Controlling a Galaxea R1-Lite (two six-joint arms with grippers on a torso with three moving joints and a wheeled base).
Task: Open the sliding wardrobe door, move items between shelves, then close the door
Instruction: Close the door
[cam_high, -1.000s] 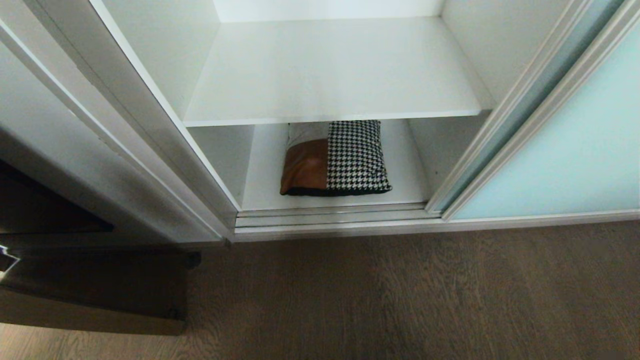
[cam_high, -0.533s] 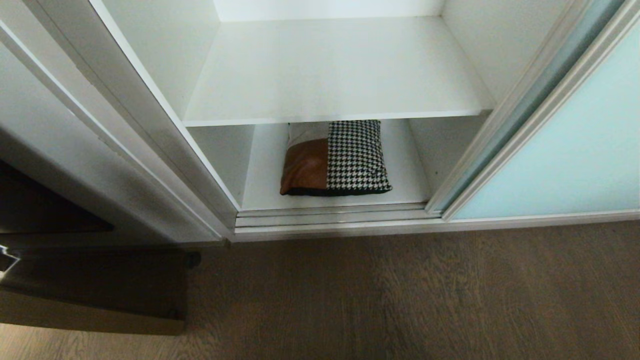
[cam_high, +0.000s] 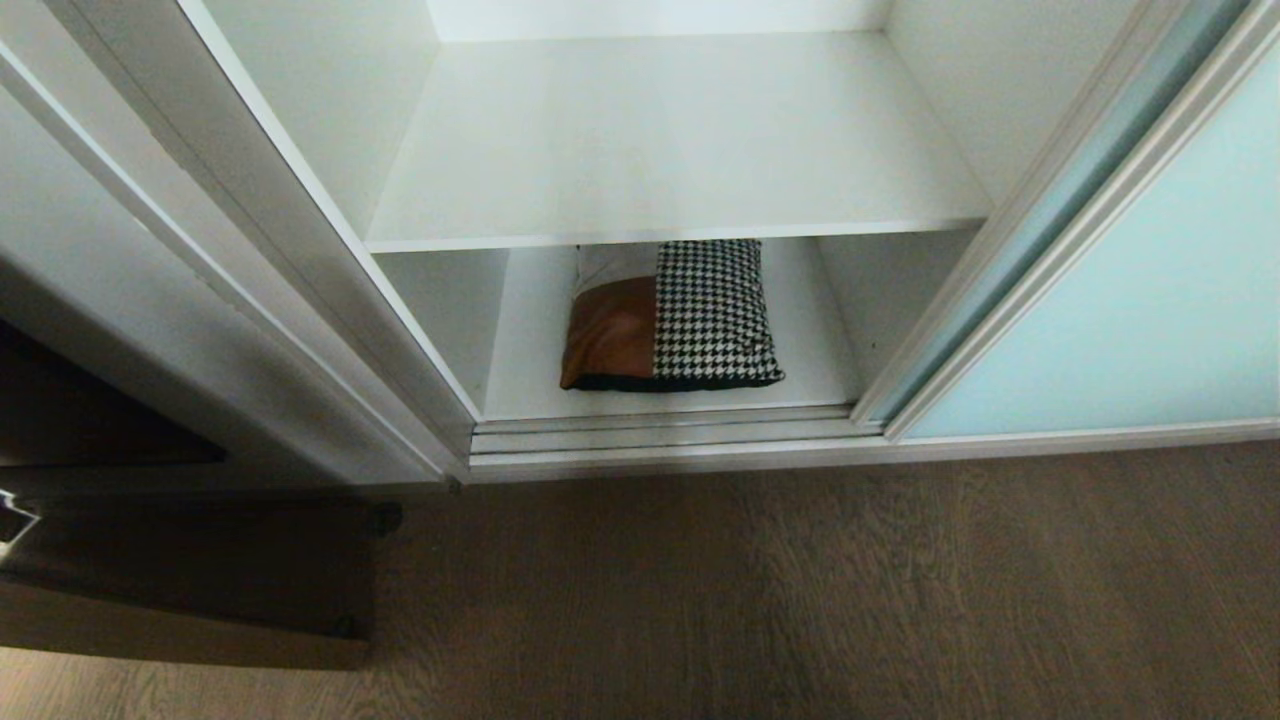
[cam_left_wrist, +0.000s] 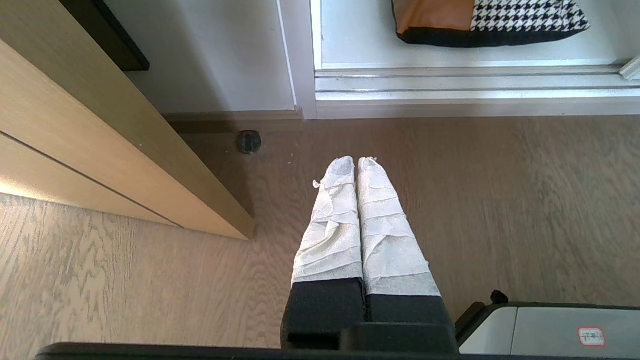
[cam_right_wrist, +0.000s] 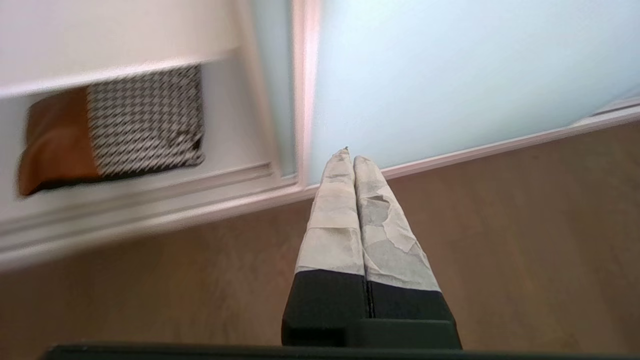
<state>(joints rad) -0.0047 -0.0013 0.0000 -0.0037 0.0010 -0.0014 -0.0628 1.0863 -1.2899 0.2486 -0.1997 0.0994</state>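
Note:
The frosted aqua sliding wardrobe door (cam_high: 1150, 300) stands slid to the right, leaving the compartment open. A houndstooth cushion with a tan patch (cam_high: 672, 316) lies on the bottom shelf (cam_high: 530, 360), under a bare white shelf (cam_high: 660, 150). Neither arm appears in the head view. My right gripper (cam_right_wrist: 348, 156) is shut and empty, held above the floor near the door's (cam_right_wrist: 450, 75) lower left corner, with the cushion (cam_right_wrist: 115, 127) off to one side. My left gripper (cam_left_wrist: 357, 161) hangs shut and empty over the floor in front of the wardrobe's left post; the cushion (cam_left_wrist: 485, 22) lies beyond it.
Brown wood floor (cam_high: 800, 580) lies before the wardrobe. The door's floor track (cam_high: 660, 435) runs along the compartment's front. A tan wooden door (cam_left_wrist: 100, 150) stands to the left of the wardrobe, with a small black doorstop (cam_left_wrist: 248, 142) on the floor by it. The robot's base corner (cam_left_wrist: 550, 330) shows low.

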